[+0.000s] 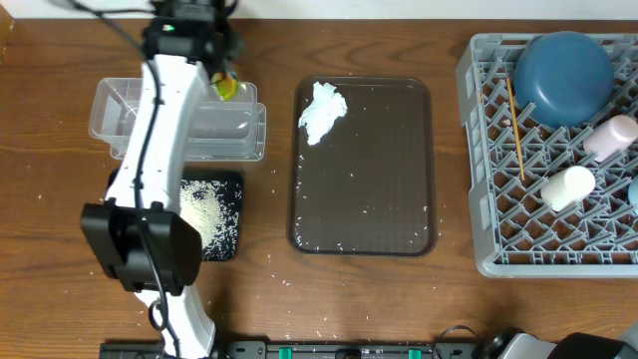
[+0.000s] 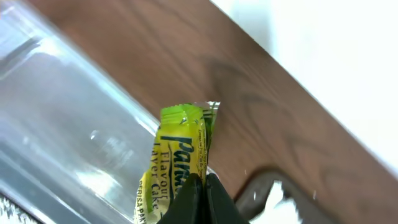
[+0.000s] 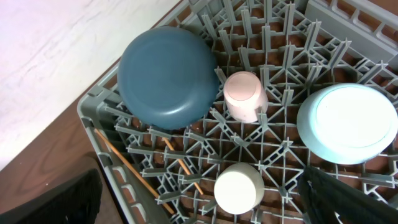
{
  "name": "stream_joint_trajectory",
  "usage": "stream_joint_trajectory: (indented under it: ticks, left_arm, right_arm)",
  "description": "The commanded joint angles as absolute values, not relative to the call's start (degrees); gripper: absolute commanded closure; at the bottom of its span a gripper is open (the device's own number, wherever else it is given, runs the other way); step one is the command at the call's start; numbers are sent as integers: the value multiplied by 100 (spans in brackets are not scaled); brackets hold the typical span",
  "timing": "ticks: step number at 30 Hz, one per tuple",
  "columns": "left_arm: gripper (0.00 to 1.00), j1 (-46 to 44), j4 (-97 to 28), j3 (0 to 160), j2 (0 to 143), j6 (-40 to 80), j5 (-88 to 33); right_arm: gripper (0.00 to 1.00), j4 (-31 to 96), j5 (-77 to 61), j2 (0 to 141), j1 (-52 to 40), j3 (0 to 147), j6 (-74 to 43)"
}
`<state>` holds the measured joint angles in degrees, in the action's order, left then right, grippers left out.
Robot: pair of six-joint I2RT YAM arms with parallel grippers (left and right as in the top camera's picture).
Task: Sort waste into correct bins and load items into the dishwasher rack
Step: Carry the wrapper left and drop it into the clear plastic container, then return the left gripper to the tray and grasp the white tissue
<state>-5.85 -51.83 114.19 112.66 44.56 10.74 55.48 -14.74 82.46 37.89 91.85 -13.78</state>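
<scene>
While your left hand (image 2: 198, 191) pinches the wrapper (image 2: 183, 140), it hangs above the clear tub's (image 1: 112, 122) far-right corner; release there.

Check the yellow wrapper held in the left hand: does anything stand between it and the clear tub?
Nothing visible does. The left hand is shut on the wrapper at the clear tub's far right corner. The tub's top is open, with no lid or object across it there.
</scene>
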Motion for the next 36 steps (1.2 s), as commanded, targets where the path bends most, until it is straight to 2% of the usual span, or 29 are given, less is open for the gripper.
stream_joint_trajectory:
  ticks: [1, 5, 6, 7, 8, 11, 13, 17, 19, 23, 26, 31, 33, 36]
  left_arm:
    - [92, -342, -5339, 11448, 11310, 5588, 1160]
    - [83, -154, -5505, 11448, 11310, 5780, 1162]
    - [74, -126, -5505, 11448, 11310, 5778, 1162]
    - [58, -104, -5505, 11448, 11310, 5776, 1162]
    - [47, -86, -5507, 11448, 11310, 5774, 1162]
    - [41, -58, -5507, 11448, 11310, 5774, 1162]
    - [32, -60, -5507, 11448, 11310, 5774, 1160]
    - [30, -62, -5502, 11448, 11310, 5758, 792]
    - [33, -97, -5448, 11448, 11310, 5354, 242]
    - [36, -395, -4886, 11448, 11310, 3146, -928]
    - [39, -784, -4733, 11448, 11312, 1758, -1358]
    - [41, -1562, -4569, 11448, 11424, 163, -1168]
    - [36, -1800, -4536, 11448, 11548, 62, -709]
    - [36, -2023, -4475, 11448, 11832, 60, -318]
  right_arm:
    - [1, 5555, -1457, 8263, 3750, 9190, -1302]
    - [1, 5555, -1457, 8263, 3750, 9190, -1302]
    - [1, 5555, -1457, 8263, 3750, 9190, -1302]
    - [1, 5555, -1457, 8263, 3750, 9190, -1302]
    - [1, 5555, -1457, 8263, 3750, 9190, -1302]
    - [1, 5555, -1457, 8263, 3750, 9190, -1302]
    - [1, 5555, -1457, 8263, 3750, 9190, -1302]
    - [1, 5555, -1455, 8263, 3750, 9190, -1302]
    - [1, 5555, -1457, 8263, 3750, 9190, -1302]
    - [1, 5555, -1457, 8263, 3750, 9190, -1302]
    - [1, 5555, -1457, 8263, 3750, 9190, -1302]
    - [1, 5555, -1457, 8263, 3750, 9190, -1302]
    - [1, 5555, -1457, 8263, 3750, 9190, -1302]
    - [1, 5555, -1457, 8263, 3750, 9190, -1302]
